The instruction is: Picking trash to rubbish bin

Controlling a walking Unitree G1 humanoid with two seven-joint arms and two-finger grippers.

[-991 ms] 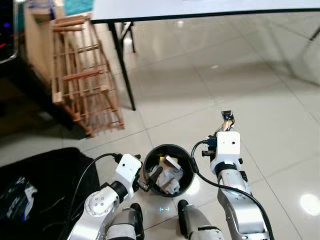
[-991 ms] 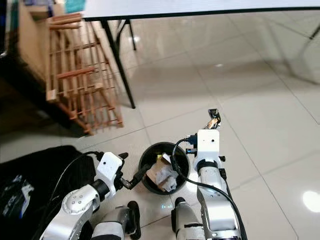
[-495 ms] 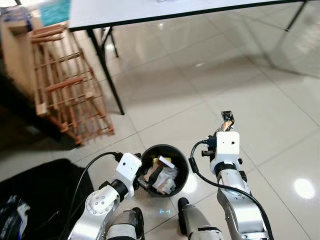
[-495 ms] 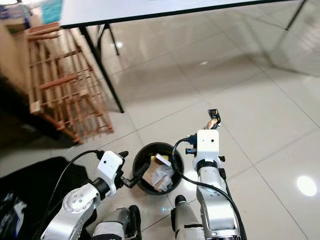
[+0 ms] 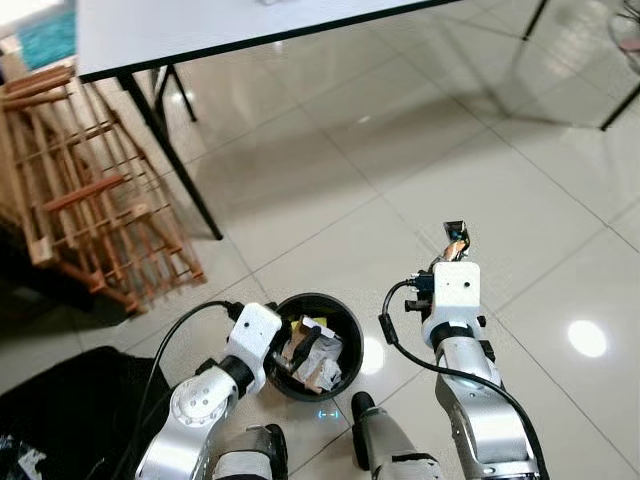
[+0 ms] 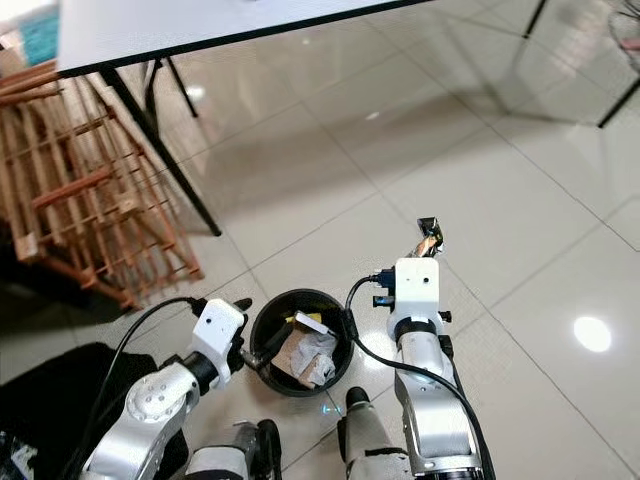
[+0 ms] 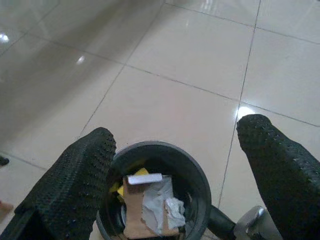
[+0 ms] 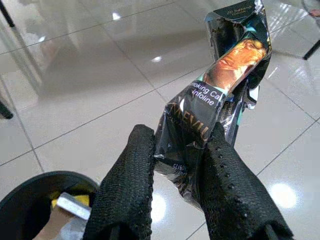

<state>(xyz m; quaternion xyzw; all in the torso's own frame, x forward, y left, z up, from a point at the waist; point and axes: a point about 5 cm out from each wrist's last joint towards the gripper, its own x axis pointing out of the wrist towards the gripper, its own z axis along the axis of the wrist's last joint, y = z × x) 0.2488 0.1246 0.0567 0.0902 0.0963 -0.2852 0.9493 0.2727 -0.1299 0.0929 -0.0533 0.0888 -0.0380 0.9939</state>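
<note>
Evidently we found the right gripper [image 8: 172, 175] clamping a crumpled wrapper [image 8: 220, 95] beside the bin [image 5: 318, 345]; left gripper [image 7: 180, 175] gaped wide. Next: swing over, release.

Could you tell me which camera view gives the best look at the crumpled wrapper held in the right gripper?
The right wrist view: the wrapper appears large, print legible, pinched in the right gripper. In both eye views it is a small crumpled scrap sticking up beyond the arm's end.

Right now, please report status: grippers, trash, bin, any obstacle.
Right gripper shut on crumpled wrapper, held up beside bin. Left gripper open above bin, empty. Bin holds paper trash. Nothing in the way.
</note>
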